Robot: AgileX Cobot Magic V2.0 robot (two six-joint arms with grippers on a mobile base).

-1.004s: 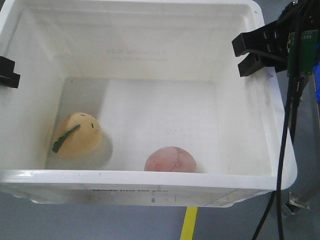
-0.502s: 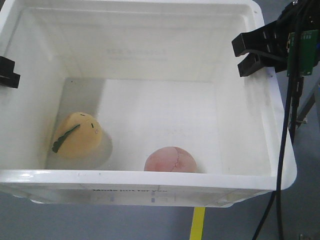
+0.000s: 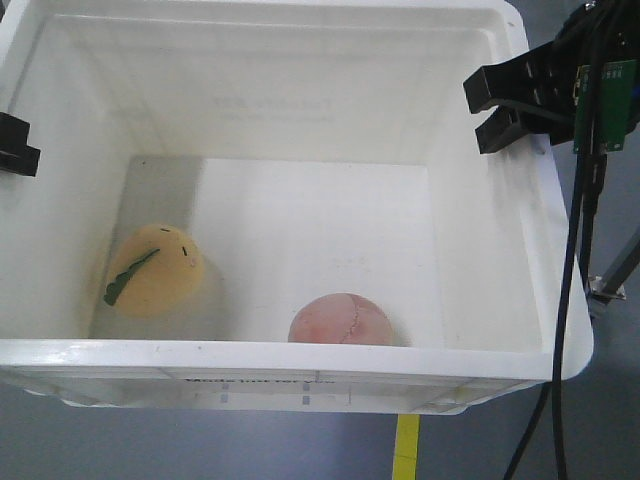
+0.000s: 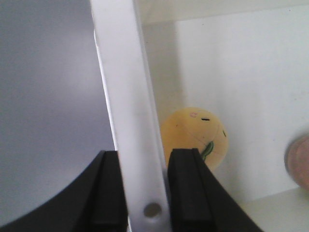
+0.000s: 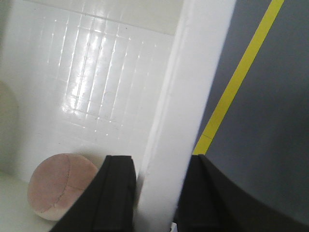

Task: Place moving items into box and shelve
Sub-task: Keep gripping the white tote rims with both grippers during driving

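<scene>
1. Exterior front-facing view: nearest the camera, a yellow floor stripe [image 3: 407, 450] crosses the grey floor [image 3: 150, 440] just under the near rim of the white box [image 3: 300, 355].
2. Just inside that near rim, right of centre, a pink stitched ball [image 3: 340, 320] rests on the box floor.
3. Toward the near-left corner lies a yellow round toy [image 3: 155, 270] with a green leaf, apart from the ball. It seems to be a soft fruit, though the detail is faint.
4. Farther back, the left gripper [image 4: 145, 193] is clamped on the box's left wall, one finger on each side. The yellow toy sits inside, low down and just past the inner finger [image 4: 188, 193].
5. The right gripper [image 5: 157, 193] pinches the right wall in the same way. The ball lies inside below it, not touching it.
6. Black cables [image 3: 570, 300] hang outside the right wall.
</scene>
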